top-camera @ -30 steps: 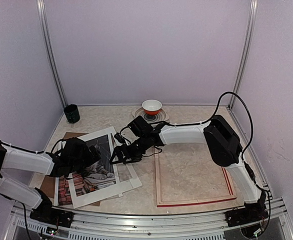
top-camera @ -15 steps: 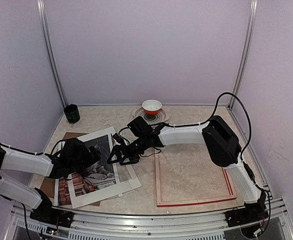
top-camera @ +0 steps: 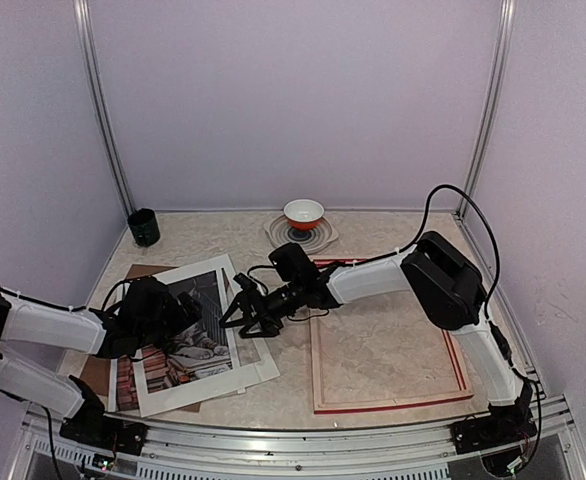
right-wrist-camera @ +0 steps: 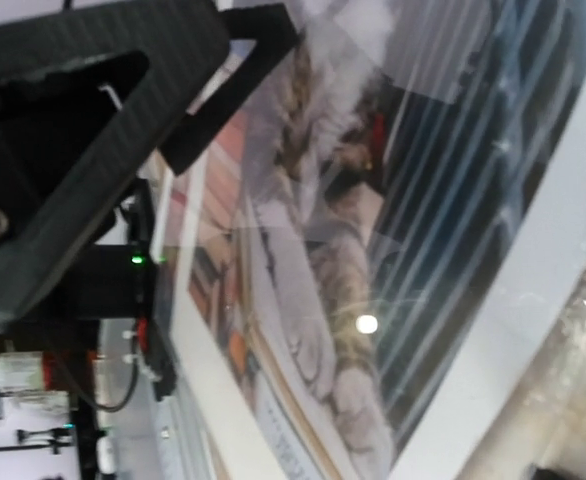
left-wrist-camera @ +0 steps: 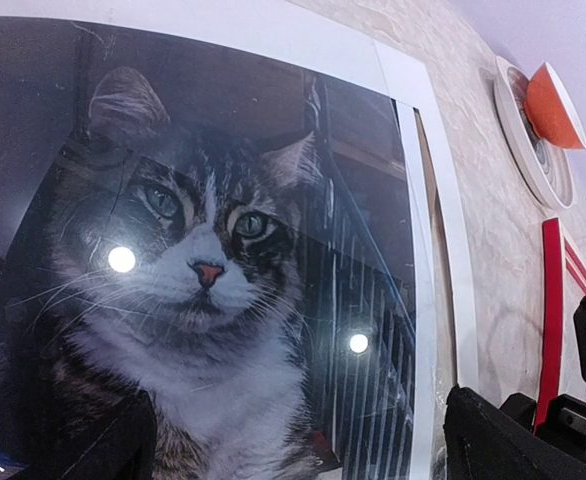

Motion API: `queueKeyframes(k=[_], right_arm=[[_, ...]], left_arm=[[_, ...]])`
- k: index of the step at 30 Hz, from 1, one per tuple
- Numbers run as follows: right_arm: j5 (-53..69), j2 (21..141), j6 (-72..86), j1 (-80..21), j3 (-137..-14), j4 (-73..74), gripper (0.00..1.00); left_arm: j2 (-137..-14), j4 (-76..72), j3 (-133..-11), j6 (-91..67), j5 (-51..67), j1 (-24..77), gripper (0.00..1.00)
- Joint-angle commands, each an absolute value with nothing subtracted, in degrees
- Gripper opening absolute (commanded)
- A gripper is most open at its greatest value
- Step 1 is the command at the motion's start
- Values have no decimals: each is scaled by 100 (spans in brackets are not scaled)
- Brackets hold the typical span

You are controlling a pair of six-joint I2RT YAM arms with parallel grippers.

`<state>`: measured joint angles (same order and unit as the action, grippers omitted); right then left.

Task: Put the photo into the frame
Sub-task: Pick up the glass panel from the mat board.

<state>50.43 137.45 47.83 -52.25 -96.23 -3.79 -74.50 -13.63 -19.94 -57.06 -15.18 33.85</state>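
The photo [top-camera: 188, 335], a grey tabby cat with reddish books, lies flat at the left under a white mat border [top-camera: 258, 355]. It fills the left wrist view [left-wrist-camera: 193, 260] and shows in the right wrist view [right-wrist-camera: 353, 260]. The frame [top-camera: 318, 370] lies face down to the right, with red edges and a pale wood back. My left gripper [top-camera: 173, 312] hovers low over the cat picture, open and empty, its fingers [left-wrist-camera: 98, 450] wide apart. My right gripper [top-camera: 245, 316] is low over the mat's right edge, open and holding nothing.
A brown backing board [top-camera: 95, 372] lies under the photo's left side. A red and white bowl [top-camera: 304, 213] on a plate stands at the back, also in the left wrist view [left-wrist-camera: 553, 105]. A dark cup [top-camera: 143, 227] stands at the back left.
My right arm has moved a little and its gripper has shifted slightly right, over the mat's right edge. My left gripper has barely moved. The photo stays in place, but the mat has slid slightly left.
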Motion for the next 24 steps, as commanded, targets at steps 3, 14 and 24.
queueKeyframes(k=[3, 14, 24], right_arm=[[5497, 13623, 5693, -5155, -9265, -1562, 99], [5720, 13744, 6141, -5115, -9175, -2088, 91], [5775, 13972, 6308, -5107, -9181, -2101, 76]], left_arm=[[-7417, -1397, -1881, -5777, -1371, 3437, 99], [-7386, -1415, -1846, -5799, -1371, 3445, 99], [-7400, -1441, -1855, -5783, -1371, 3445, 99]])
